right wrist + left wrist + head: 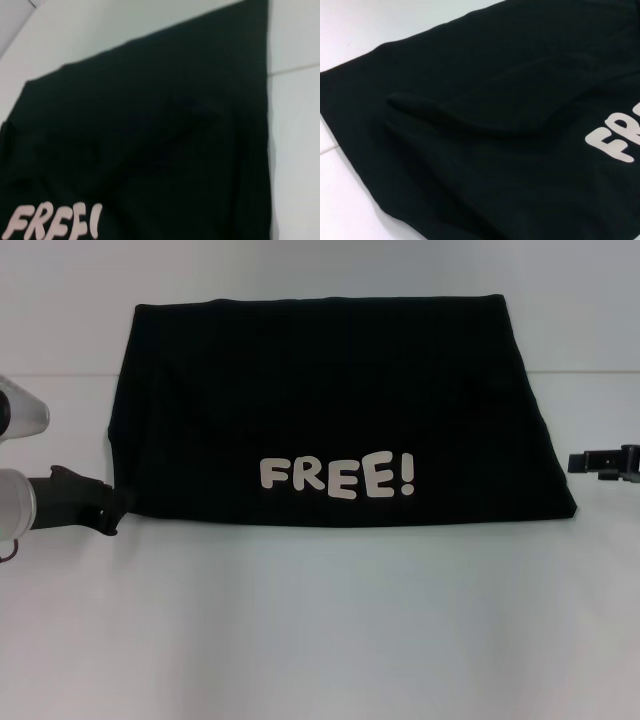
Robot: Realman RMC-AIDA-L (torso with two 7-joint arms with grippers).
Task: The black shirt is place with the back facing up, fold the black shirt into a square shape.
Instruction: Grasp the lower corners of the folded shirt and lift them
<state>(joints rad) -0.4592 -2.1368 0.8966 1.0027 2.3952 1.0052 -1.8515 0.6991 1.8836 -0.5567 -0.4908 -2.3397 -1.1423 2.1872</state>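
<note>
Left pincer [112, 512] state unclear, touching black shirt [330, 410] corner, cream "FREE!" [337, 478] showing

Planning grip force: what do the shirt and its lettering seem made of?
The black shirt looks like soft matte knit fabric, likely cotton: it sags into folds. The "FREE!" lettering looks like a flat, smooth cream print, perhaps vinyl or ink.
</note>
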